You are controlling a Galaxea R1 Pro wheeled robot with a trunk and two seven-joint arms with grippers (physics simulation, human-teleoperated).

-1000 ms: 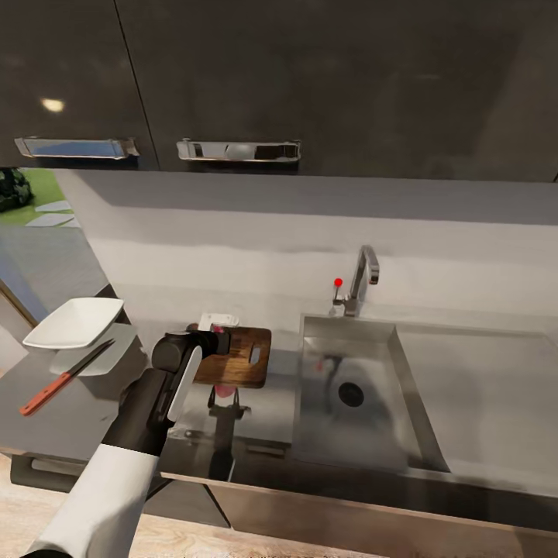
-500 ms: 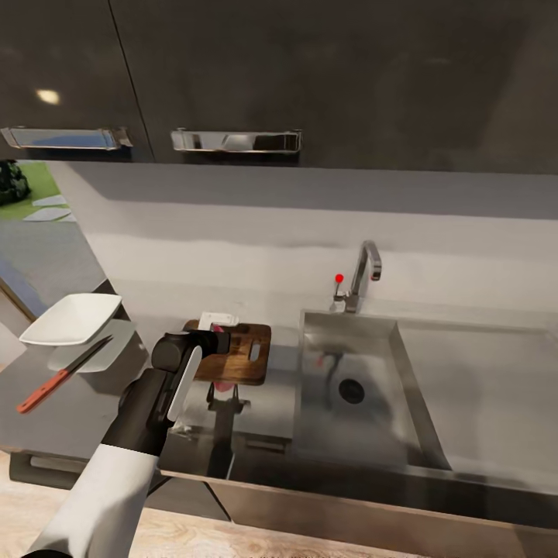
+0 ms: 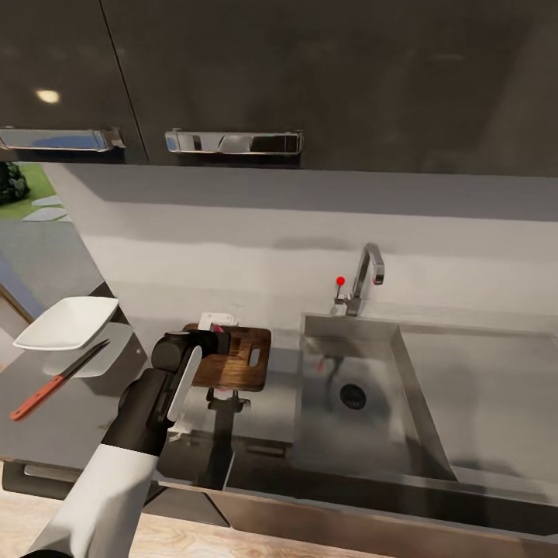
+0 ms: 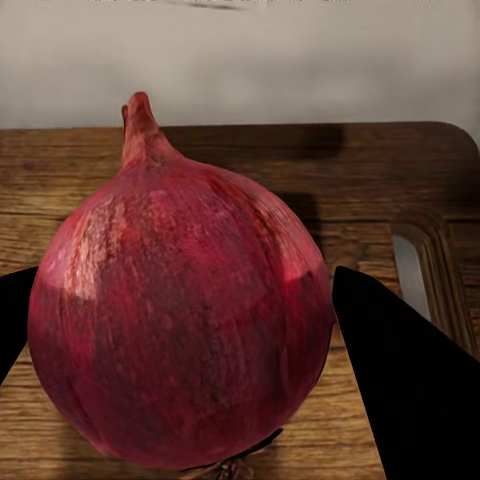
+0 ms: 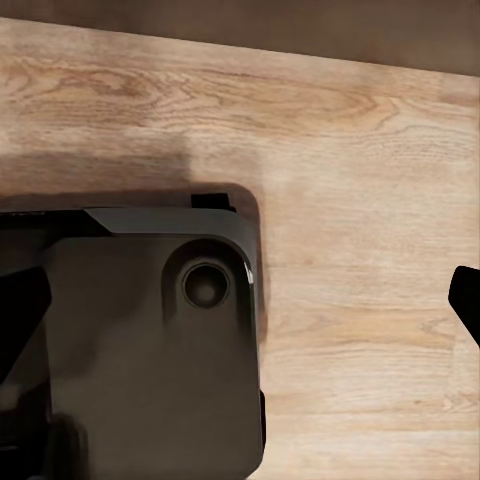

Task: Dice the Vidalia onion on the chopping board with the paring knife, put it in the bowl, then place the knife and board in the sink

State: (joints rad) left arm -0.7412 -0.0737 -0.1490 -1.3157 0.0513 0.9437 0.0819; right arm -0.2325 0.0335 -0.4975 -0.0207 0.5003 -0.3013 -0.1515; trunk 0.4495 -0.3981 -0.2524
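Setting: a home kitchen, rendered in simulation.
Cabinets: glossy black wall cupboards (image 3: 310,77) with chrome handles (image 3: 232,142) above the work area.
Worktop: a grey countertop (image 3: 70,411) with a pale backsplash behind it.
Sink: a steel basin (image 3: 364,387) with a round drain and a chrome tap (image 3: 364,279) bearing a red knob.
Cooking items: a wooden chopping board (image 3: 236,358), a white square bowl (image 3: 66,323), and a red-handled knife (image 3: 54,381) just in front of the bowl.
Floor: pale wood boards (image 5: 350,200).

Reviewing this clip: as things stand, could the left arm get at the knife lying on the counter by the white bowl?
Probably not yet: the left gripper is shut on the onion over the chopping board. The path to the knife looks free once it lets go.
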